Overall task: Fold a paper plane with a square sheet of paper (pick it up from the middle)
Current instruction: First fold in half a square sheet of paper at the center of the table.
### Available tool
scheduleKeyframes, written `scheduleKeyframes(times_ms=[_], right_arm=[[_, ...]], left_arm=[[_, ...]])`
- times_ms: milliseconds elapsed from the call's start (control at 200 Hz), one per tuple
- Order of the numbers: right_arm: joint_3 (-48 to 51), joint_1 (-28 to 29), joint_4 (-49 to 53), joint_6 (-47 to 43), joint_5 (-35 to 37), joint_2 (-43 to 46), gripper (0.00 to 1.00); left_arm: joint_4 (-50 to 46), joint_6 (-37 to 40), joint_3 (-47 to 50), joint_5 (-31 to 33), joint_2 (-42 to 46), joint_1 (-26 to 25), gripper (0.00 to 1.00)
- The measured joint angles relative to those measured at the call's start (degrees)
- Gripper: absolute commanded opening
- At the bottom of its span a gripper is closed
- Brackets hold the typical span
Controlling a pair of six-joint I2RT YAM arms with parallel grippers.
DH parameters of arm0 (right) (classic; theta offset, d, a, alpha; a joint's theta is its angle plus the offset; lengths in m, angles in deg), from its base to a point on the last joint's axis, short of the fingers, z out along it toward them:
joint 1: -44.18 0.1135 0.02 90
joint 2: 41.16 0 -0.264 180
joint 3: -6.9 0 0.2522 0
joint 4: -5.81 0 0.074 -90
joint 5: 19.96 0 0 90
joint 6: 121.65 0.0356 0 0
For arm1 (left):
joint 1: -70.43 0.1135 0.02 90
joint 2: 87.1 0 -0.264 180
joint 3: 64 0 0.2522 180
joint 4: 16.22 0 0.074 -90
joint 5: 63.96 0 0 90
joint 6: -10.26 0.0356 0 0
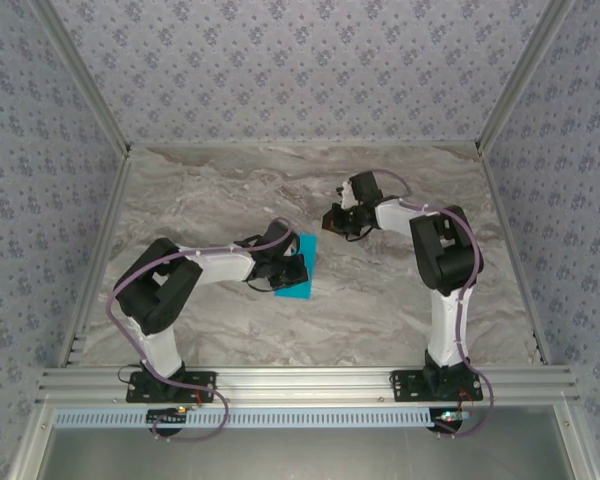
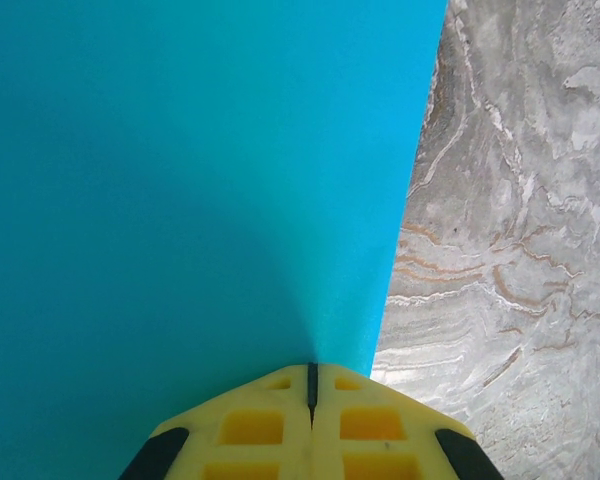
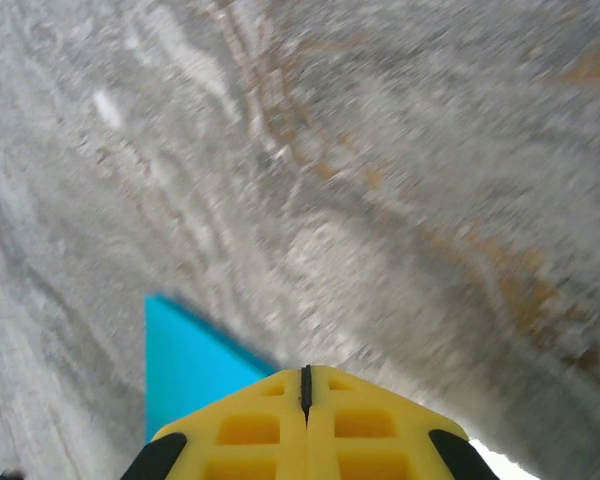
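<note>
The square sheet of paper (image 1: 302,275) is bright cyan-blue and lies on the marble table (image 1: 220,190) just left of centre. My left gripper (image 1: 283,268) is shut, and its yellow tips rest on the sheet near its right edge. In the left wrist view the sheet (image 2: 180,200) spreads ahead of the shut left gripper (image 2: 310,368), with its straight right edge lying on the marble. I cannot tell whether any paper is pinched. My right gripper (image 1: 332,218) is shut and empty, hovering up and to the right of the sheet. In the right wrist view a corner of the sheet (image 3: 185,365) shows left of the right gripper (image 3: 305,370).
Patterned walls and aluminium rails (image 1: 100,240) enclose the table on three sides. Bare marble (image 1: 380,300) stretches right of the sheet and towards the back. The right wrist view is blurred.
</note>
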Motion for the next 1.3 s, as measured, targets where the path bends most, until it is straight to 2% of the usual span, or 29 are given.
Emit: scheduleKeyframes(times_ms=[130,335,695,869,1014,1299], right_arm=[[1.95,3.37,0.11,-0.59,-1.11,2.71,0.00],[3.89,6.95,-0.26,-0.57,-2.36,1.40,0.00],[1.46,3.28,0.48,-0.68,-6.69,-3.13,0.00],[-4.37,0.39,1.44,-1.64,-2.69,-5.57,0.00],[-4.44,-0.39,1.44,-2.05,0.13,-4.37,0.00],[5.29,6.82,-0.11,-0.46,-0.76,3.15,0.00]], left_arm=[[-0.76,0.35,-0.31,-0.02,0.00,0.00,0.00],[-1.22,0.37,-0.42,-0.07,0.00,0.00,0.00],[-1.18,0.33,-0.37,0.35,0.00,0.02,0.00],[-1.14,0.35,-0.28,0.35,0.00,0.02,0.00],[-1.14,0.37,-0.28,0.31,0.07,0.00,0.00],[-1.49,1.68,-0.66,0.31,0.11,0.00,0.00]])
